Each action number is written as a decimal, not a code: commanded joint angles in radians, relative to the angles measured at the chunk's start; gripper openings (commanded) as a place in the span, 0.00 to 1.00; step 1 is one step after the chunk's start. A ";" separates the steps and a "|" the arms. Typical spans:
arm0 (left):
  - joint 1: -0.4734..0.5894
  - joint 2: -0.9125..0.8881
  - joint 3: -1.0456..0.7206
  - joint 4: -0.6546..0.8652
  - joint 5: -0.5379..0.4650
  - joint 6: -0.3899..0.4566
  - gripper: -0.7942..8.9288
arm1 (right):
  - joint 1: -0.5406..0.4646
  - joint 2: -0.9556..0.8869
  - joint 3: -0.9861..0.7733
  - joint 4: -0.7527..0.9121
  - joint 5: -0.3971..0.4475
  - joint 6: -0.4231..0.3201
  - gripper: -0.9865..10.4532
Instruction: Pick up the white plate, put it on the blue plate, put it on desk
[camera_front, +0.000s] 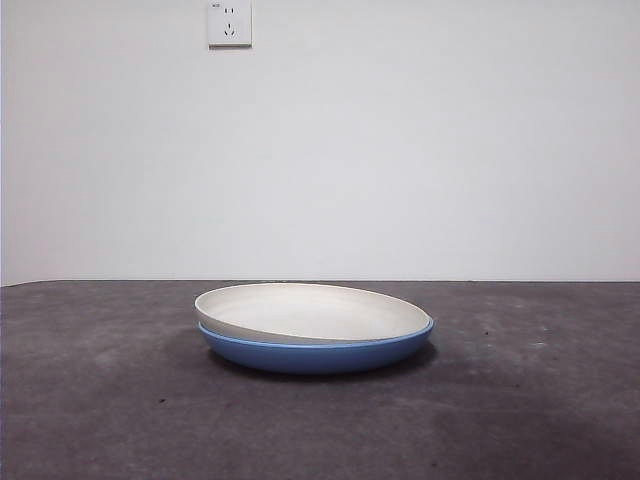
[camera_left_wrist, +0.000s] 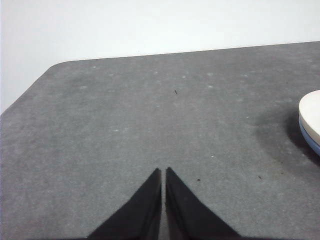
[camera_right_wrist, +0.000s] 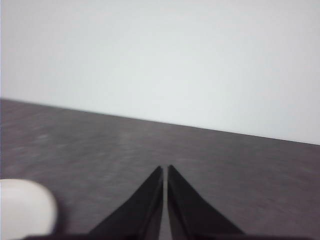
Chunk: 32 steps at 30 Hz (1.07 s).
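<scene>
The white plate (camera_front: 310, 310) rests inside the blue plate (camera_front: 320, 355) in the middle of the desk (camera_front: 100, 400), tilted, its left rim raised. In the left wrist view an edge of the white plate (camera_left_wrist: 311, 115) over the blue plate (camera_left_wrist: 311, 141) shows at the side. My left gripper (camera_left_wrist: 163, 171) is shut and empty above bare desk (camera_left_wrist: 125, 115), apart from the plates. My right gripper (camera_right_wrist: 165, 168) is shut and empty above the desk (camera_right_wrist: 240, 170); a blurred bit of the white plate (camera_right_wrist: 22, 205) shows beside it. Neither arm shows in the front view.
A white wall (camera_front: 400, 150) with a power socket (camera_front: 229, 23) stands behind the desk. The desk's rounded far corner (camera_left_wrist: 55, 67) shows in the left wrist view.
</scene>
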<state>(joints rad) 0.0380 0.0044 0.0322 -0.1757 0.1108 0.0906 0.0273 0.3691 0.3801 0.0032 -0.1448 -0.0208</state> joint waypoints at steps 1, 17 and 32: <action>0.001 -0.001 -0.021 -0.008 0.002 -0.005 0.10 | -0.019 -0.068 -0.097 0.053 0.067 0.026 0.09; 0.001 -0.001 -0.021 -0.007 0.002 -0.005 0.10 | -0.032 -0.329 -0.369 -0.001 0.128 0.095 0.09; 0.001 -0.001 -0.020 -0.008 0.002 -0.005 0.10 | -0.032 -0.365 -0.369 -0.178 0.145 0.092 0.09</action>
<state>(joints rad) 0.0380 0.0044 0.0322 -0.1757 0.1104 0.0898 -0.0029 0.0051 0.0162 -0.1699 -0.0002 0.0601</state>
